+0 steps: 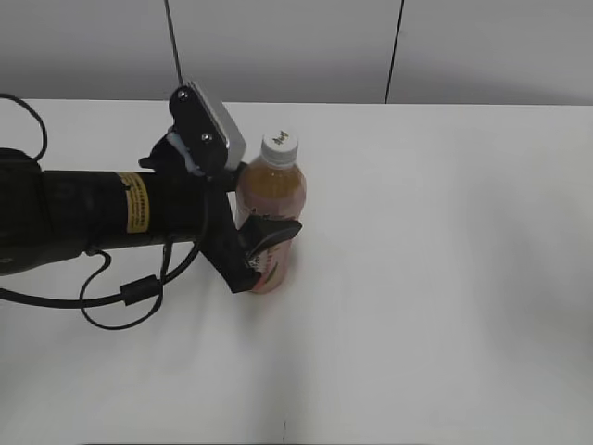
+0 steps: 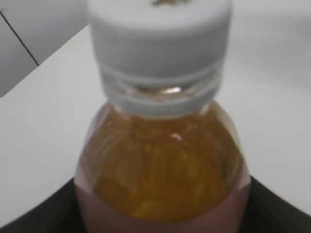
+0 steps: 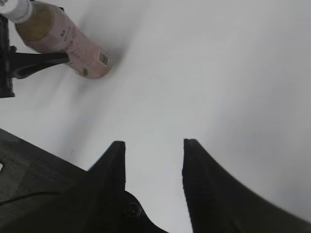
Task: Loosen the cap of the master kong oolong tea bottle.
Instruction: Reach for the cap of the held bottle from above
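Toward the near edge of the white surface (image 1: pixel 445 324) nothing stands; the right claw (image 3: pixel 153 160) hangs above bare surface well apart from the work, its jaws parted with nothing between them. It does not show in the exterior view.

Farther in, left of the middle, the master kong oolong tea bottle (image 1: pixel 270 218) stands upright on the surface. The left claw (image 1: pixel 262 243) reaches in from the left edge and is clamped round the bottle's body at about label height, one dark finger crossing the front of the pink label. In the left wrist view the amber shoulder fills the frame, with dark finger edges at both lower corners.

At the top sits the cap (image 1: pixel 279 146), white with a small dark mark, seated on the neck and free of any claw.

The step in hand looks like bracing the bottle. Next, I judge, the right claw must travel over to the cap, close on its rim and twist, while the left keeps the bottle from turning.
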